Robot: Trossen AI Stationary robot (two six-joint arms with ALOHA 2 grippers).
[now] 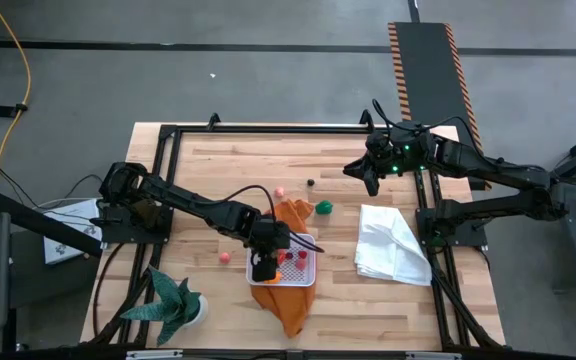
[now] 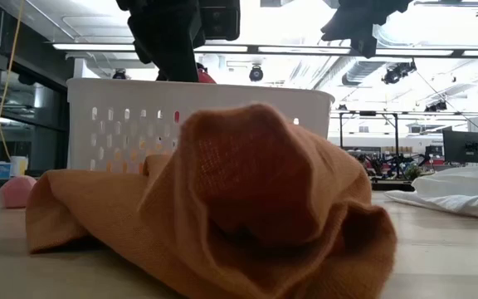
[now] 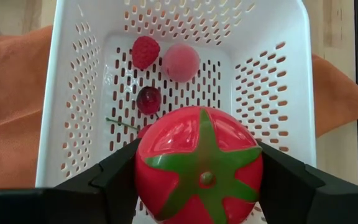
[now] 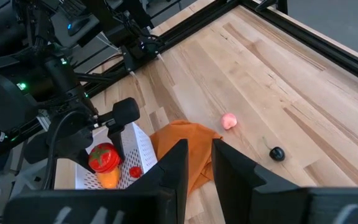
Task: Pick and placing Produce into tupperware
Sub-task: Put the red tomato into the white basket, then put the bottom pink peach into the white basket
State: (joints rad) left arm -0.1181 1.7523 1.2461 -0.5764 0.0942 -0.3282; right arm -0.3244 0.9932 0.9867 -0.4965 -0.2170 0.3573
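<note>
While poised seemingly above the tupperware [image 3: 79, 93], left claw [image 3: 197, 180] clamps a red tomato [image 3: 197, 165].

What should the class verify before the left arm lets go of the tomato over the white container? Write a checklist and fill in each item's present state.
1. Left gripper holds the tomato between both fingers: ok.
2. Tomato is above the tupperware, inside its walls: ok.
3. Room on the base: a raspberry, a pink fruit and a cherry lie at the far end; whether the spot right under the tomato is free: cannot tell.
4. Tupperware sits flat on the orange cloth: cannot tell.
5. Right gripper is well clear, hanging over the table's far right side: ok.
6. Produce left on the table, such as the green piece: not ok, more to collect.
</note>
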